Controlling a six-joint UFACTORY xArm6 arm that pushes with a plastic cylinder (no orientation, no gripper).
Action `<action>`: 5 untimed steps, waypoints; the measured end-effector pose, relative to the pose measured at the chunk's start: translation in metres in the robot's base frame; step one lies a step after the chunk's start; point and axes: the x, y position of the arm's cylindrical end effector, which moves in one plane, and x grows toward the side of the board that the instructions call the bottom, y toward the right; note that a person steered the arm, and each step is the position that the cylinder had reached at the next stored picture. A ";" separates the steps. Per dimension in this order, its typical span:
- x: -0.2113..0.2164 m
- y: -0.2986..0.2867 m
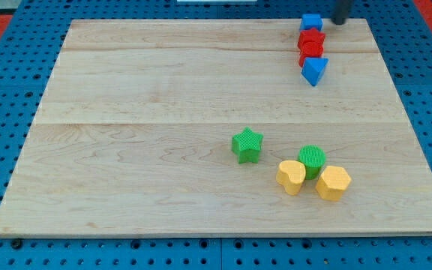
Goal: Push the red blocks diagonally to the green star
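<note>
Two red blocks stand stacked in a column near the view's top right: an upper red block and a lower red block, shapes hard to make out. A blue cube touches them above and a blue triangular block below. The green star lies lower, near the board's middle right. My tip is at the view's top edge, just right of the blue cube and above-right of the red blocks, apart from them.
A green cylinder, a yellow heart-like block and a yellow hexagonal block cluster right of and below the green star. The wooden board lies on a blue pegboard surround.
</note>
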 end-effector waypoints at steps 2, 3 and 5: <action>0.053 -0.130; 0.025 -0.066; 0.028 0.033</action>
